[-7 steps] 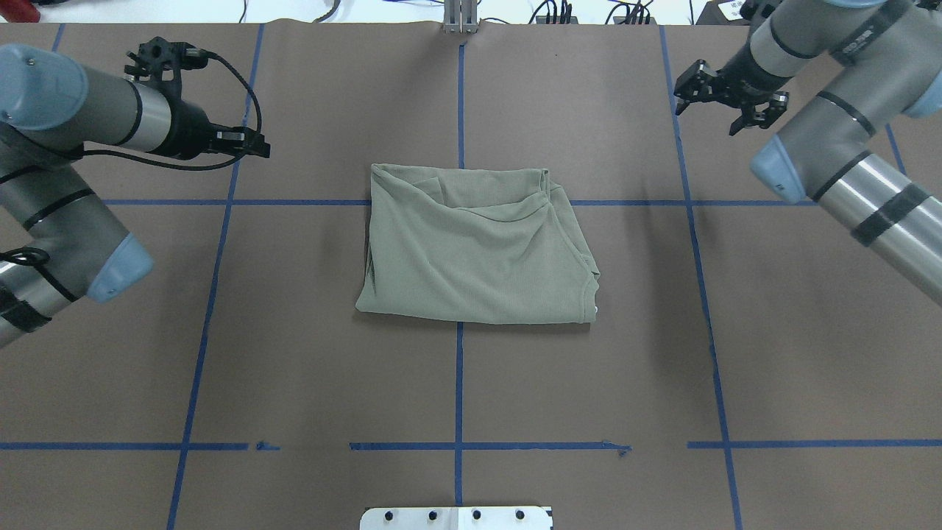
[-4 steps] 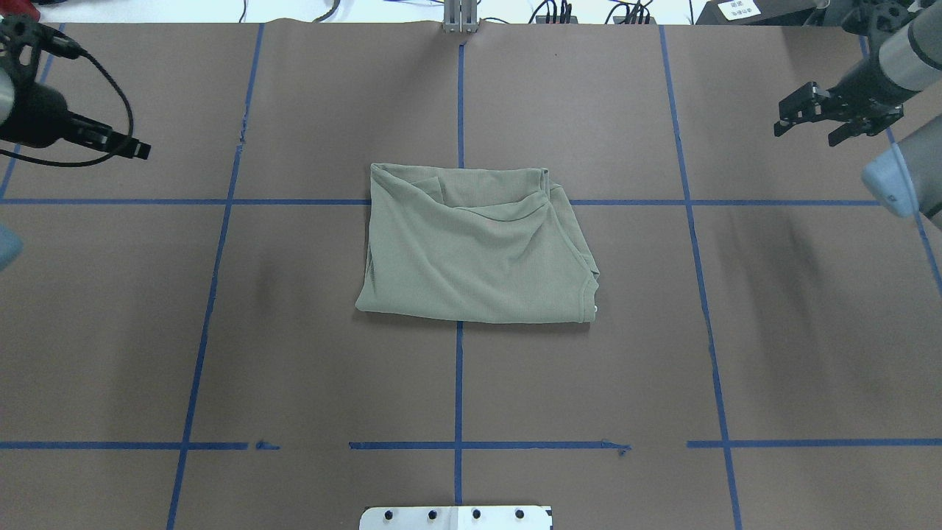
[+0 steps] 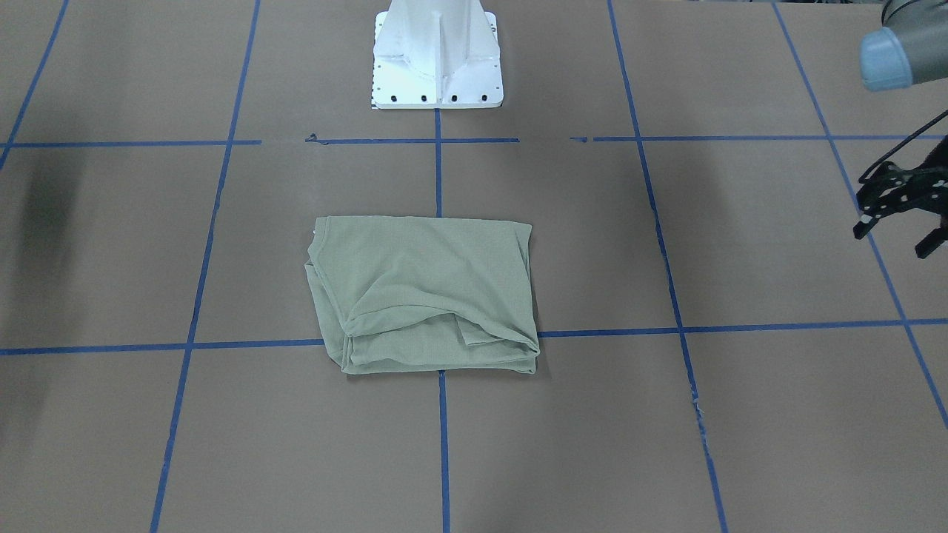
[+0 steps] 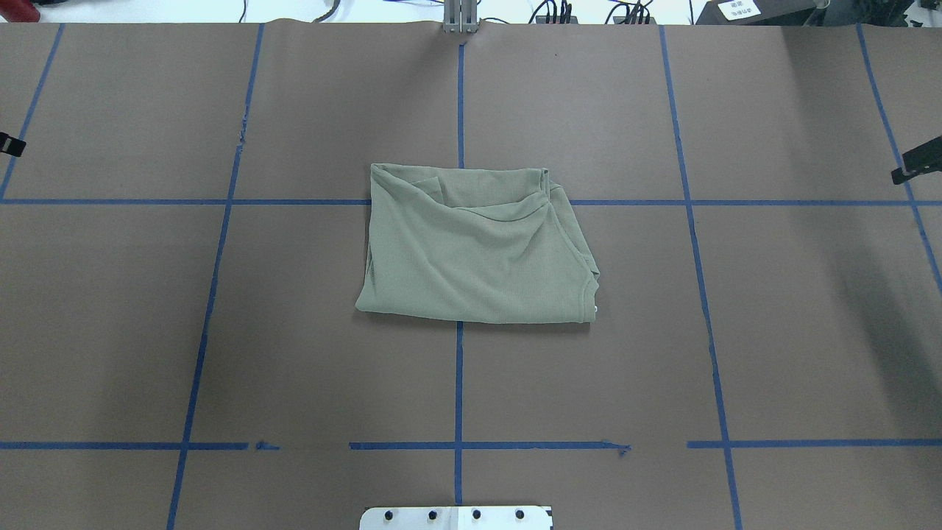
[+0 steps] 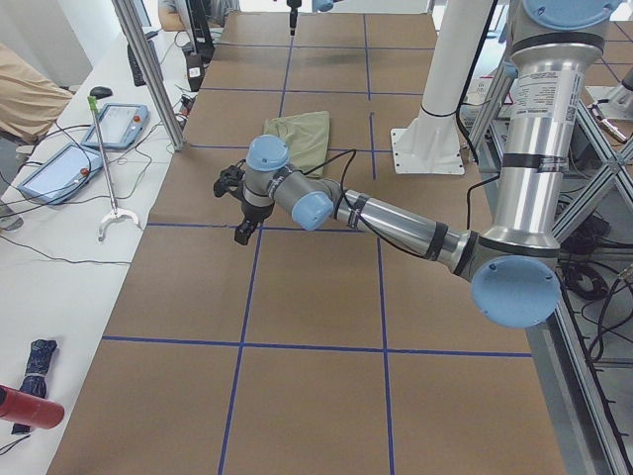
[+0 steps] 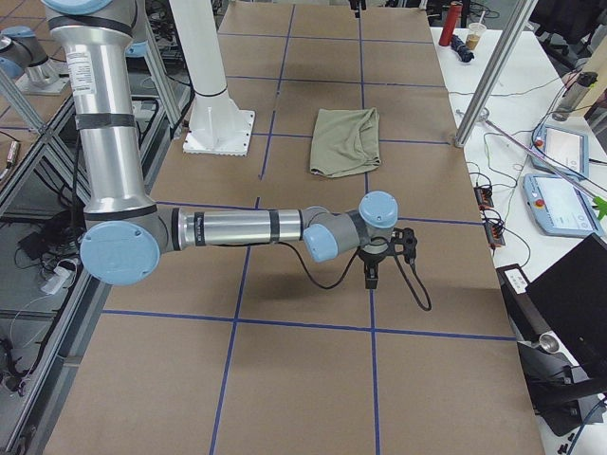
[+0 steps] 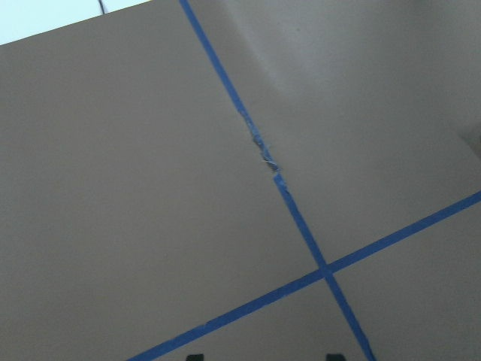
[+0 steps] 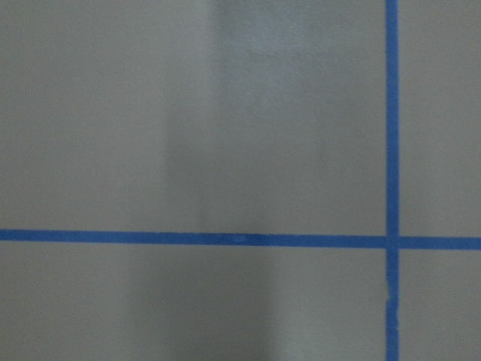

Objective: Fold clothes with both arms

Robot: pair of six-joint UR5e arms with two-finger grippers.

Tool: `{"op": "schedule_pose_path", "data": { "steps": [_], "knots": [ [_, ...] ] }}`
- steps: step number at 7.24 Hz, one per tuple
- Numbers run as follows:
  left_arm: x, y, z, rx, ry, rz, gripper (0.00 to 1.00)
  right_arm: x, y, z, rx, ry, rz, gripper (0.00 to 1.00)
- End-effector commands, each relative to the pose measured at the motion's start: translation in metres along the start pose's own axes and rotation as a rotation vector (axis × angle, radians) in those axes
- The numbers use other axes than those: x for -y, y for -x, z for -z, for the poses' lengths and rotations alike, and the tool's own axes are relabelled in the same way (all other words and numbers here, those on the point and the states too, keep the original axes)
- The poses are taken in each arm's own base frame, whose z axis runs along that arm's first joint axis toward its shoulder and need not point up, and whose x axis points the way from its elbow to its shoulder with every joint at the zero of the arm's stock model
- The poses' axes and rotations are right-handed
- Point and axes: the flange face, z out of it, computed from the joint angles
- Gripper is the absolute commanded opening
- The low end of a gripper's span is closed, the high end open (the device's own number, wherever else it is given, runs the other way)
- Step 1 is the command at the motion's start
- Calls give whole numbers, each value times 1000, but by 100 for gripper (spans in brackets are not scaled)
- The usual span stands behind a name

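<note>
Left arm and right arm outstretched low, far apart; left pincer spread, empty; right pincer of unclear state.

Brown-papered table, gridded with blue tape, carries 1 folded shirt, between and well apart from left gripper and right gripper.

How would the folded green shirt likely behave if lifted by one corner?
Probably floppy: the shirt lies in soft creases and layered folds, so it would likely drape and unfold. It looks thin, so pushing would probably bunch it.
</note>
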Motion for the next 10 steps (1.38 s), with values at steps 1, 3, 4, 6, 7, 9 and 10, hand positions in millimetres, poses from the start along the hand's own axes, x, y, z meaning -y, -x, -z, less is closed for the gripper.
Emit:
{"op": "schedule_pose_path", "data": {
  "steps": [1, 3, 4, 6, 7, 9, 10],
  "knots": [
    [-17, 48, 24, -5, 45, 98, 100, -60, -45, 13, -15, 12, -18, 100],
    [-46, 111, 11, 17, 93, 72, 100, -71, -45, 31, -41, 84, 29, 100],
    [-51, 123, 12, 22, 99, 85, 100, -71, -54, 56, -61, 99, 56, 100],
    [-68, 145, 22, 41, 111, 158, 100, -78, -42, 86, -130, 96, 62, 100],
    [-70, 147, 21, 49, 124, 170, 100, -82, -46, 85, -143, 105, 57, 100],
    [-65, 146, 22, 46, 157, 210, 100, -86, -49, 85, -176, 108, 55, 100],
    [-58, 148, 22, 45, 171, 224, 100, -87, -50, 83, -169, 117, 47, 100]
  ]
}}
